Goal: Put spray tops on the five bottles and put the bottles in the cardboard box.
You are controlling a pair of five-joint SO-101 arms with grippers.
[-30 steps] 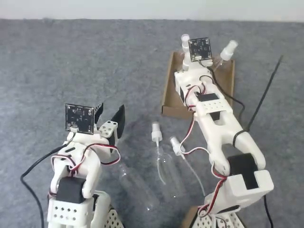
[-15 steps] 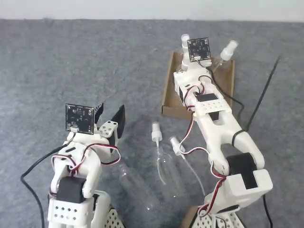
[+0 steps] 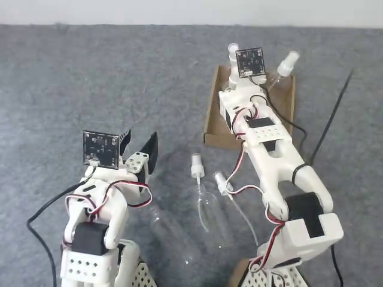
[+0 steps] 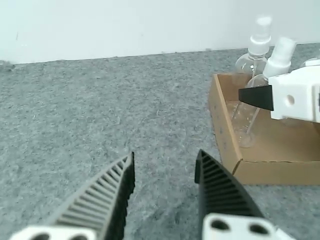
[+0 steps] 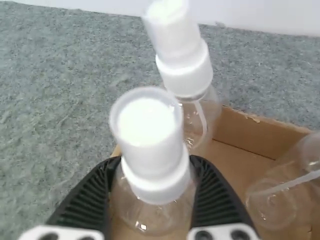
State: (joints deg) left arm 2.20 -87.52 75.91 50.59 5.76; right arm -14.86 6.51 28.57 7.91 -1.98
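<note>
Where the high view hides the right gripper beneath its wrist camera board point(image 3: 250, 61), the right wrist view records the right gripper point(image 5: 152, 172) with its black fingers clamped on the neck of a clear bottle point(image 5: 150, 215), spray top fitted, held upright over a corner of the cardboard box point(image 5: 250, 135). A second capped bottle point(image 5: 182, 60) is seen just behind it, and a third bottle point(image 5: 285, 195) stands at the far side inside the box. From the left wrist view, the left gripper point(image 4: 165, 157) is listed with its fingers wide apart and nothing between them, high over the grey carpet point(image 4: 100, 100), well apart from the box. Only the high view itemises the loose stock between the arms: an uncapped bottle point(image 3: 206, 209) lying flat with a loose spray top at its neck, another spray top with dip tube point(image 3: 221, 180) just beside it, and a clear bottle point(image 3: 170, 230) partly covered by the left arm. The middle of the box is masked by the right arm, and a black cable point(image 3: 335, 113) is laid to its side. Against the earlier frames, barely any shift is noted in the right arm, and none in the left.
</note>
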